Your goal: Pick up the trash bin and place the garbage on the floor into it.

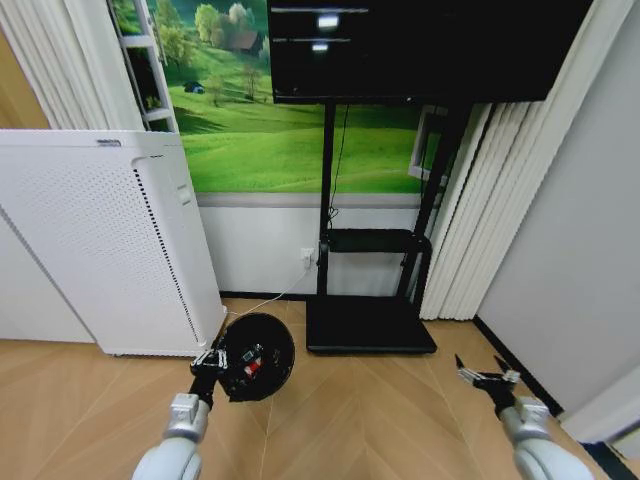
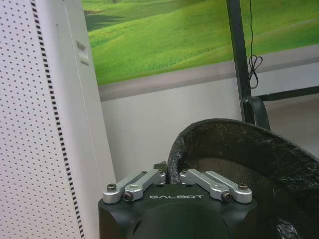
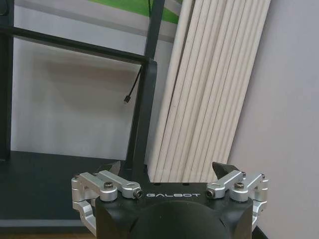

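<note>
Left hand (image 1: pixel 212 360): it was low at the robot's left front and pinched the near rim of the trash bin (image 1: pixel 262 352); in the left wrist view the fingers (image 2: pixel 160 170) were pressed together on that rim.
Trash bin: black, round, mesh-walled, it sat just to the right of the white perforated appliance (image 1: pixel 100 240), with its opening toward the head camera; I could not tell if it touched the floor (image 1: pixel 360 410).
Garbage: a small red and white piece (image 1: pixel 251 364) lay inside the bin; I could not tell what else was there.
Right hand (image 1: pixel 486 376): it hovered over the floor at the robot's right, near the pleated curtain (image 1: pixel 470 220), with fingers spread and nothing between them.
Background: a black stand (image 1: pixel 370 325) stood by the wall under a dark screen (image 1: pixel 420 45).
</note>
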Robot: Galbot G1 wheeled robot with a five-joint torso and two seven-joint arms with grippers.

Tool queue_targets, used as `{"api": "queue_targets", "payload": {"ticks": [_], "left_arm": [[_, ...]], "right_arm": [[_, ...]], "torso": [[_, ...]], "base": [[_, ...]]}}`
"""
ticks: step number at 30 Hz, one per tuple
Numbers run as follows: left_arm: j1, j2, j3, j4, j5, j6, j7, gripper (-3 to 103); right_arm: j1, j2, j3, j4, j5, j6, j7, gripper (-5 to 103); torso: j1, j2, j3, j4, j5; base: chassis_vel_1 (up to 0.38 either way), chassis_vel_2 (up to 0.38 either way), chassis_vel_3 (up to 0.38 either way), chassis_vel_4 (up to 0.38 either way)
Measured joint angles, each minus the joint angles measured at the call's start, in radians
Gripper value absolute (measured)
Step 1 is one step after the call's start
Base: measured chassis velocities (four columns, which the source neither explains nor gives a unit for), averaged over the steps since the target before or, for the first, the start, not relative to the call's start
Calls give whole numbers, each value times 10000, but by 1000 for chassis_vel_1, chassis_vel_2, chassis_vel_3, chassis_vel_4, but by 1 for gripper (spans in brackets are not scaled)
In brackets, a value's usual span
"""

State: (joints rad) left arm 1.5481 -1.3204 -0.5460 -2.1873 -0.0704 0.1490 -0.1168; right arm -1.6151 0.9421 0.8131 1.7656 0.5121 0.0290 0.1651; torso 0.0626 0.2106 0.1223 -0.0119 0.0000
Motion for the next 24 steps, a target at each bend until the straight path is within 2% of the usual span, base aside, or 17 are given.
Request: {"api": "queue_targets", "payload": {"ticks": [7,14,24], "left_arm": [[256,-78,-164,-305,35,-2,-10,7],[371,-290,-131,-266,219,-100,-18,7],[487,-374,-179,-275,283,-201,-21,7]], "right_arm": [[-62,82,154,328,59,53,-198,100],[293,47,55,1074,505,149,-1223,100],[419,13,-119,1224,717,67,-1522,100]], "torso": [[0,0,0,3,0],[0,0,1,4,-1],[0,0,2,1,0]], "base": [[0,0,0,0],[0,0,0,0],[0,0,0,0]]}}
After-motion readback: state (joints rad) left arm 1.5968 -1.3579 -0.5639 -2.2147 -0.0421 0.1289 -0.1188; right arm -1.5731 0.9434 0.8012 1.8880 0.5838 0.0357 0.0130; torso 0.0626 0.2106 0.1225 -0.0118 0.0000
